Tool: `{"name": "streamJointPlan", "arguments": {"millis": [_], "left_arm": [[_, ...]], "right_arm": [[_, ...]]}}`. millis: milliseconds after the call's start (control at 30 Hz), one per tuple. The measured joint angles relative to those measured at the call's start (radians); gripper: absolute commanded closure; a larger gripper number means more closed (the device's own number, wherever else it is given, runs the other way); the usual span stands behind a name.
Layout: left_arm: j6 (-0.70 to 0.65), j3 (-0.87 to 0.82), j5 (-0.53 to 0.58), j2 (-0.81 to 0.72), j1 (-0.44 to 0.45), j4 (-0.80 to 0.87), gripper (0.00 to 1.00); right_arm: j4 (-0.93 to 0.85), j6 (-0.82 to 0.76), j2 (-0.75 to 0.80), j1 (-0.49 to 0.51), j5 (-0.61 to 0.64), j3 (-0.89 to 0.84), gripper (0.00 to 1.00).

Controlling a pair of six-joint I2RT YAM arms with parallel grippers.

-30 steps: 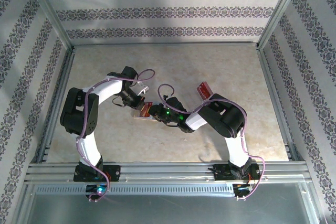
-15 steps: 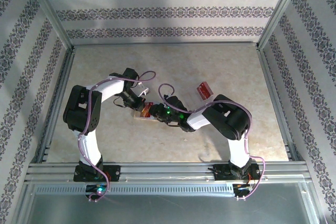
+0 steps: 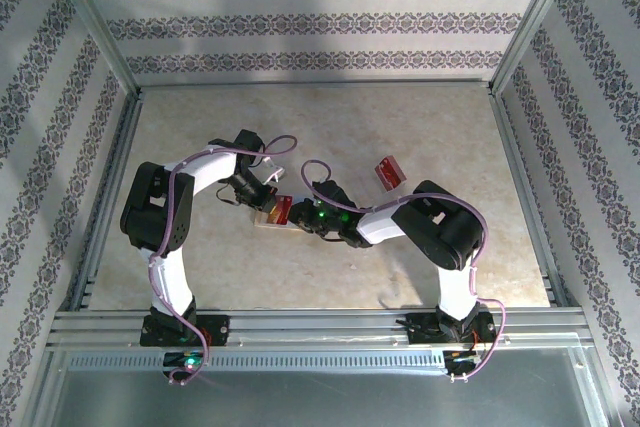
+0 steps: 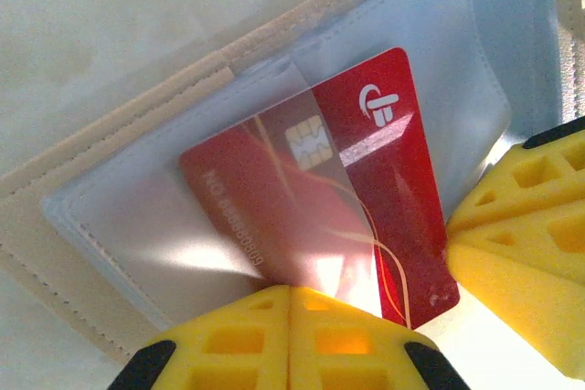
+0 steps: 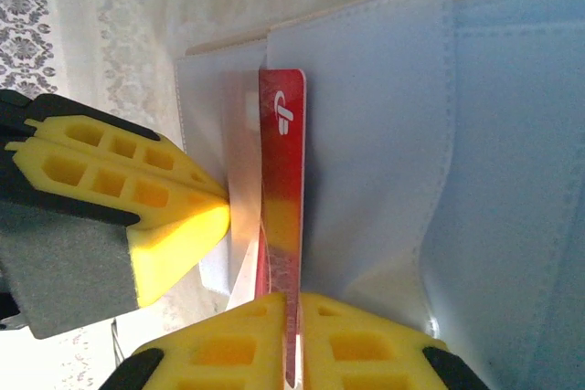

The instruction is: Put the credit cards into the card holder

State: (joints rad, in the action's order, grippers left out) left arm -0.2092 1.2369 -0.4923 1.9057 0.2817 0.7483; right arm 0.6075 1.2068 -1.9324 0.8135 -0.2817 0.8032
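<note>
- Partly: 1 red card (image 4: 366,198) halfway under the clear sleeve (image 4: 164,244) of the card holder (image 4: 119,121), right hand (image 5: 294,317) gripping it, left hand (image 4: 289,317) pinching the sleeve.
- 1 spare card (image 3: 388,171) waits on the bench (image 3: 300,127).

Beige marbled tabletop (image 3: 330,127). Floral-striped wallpaper walls (image 3: 320,17) far, left, right. Aluminium corner posts (image 3: 95,22). Slotted metal rail (image 3: 320,325) along near edge.

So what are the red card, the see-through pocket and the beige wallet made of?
The red card: likely stiff glossy plastic, glare, metal chip. The clear sleeve: soft frosted vinyl, translucent, bending. The card holder: probably leather or imitation, matte, stitched edge.
</note>
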Motion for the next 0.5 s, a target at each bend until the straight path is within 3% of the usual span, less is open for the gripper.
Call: {"name": "streamJointPlan", "arguments": {"millis": [67,500], "left_arm": [[0.0,0.0,0.002,-0.003,0.0,0.001,0.8],[0.008,-0.005,0.06,-0.04,-0.038,-0.002,0.78]], "right_arm": [[-0.013,-0.007,0.0,0.0,0.0,0.007,0.88],[-0.055,-0.029,-0.01,0.0,-0.007,0.041,0.87]]}}
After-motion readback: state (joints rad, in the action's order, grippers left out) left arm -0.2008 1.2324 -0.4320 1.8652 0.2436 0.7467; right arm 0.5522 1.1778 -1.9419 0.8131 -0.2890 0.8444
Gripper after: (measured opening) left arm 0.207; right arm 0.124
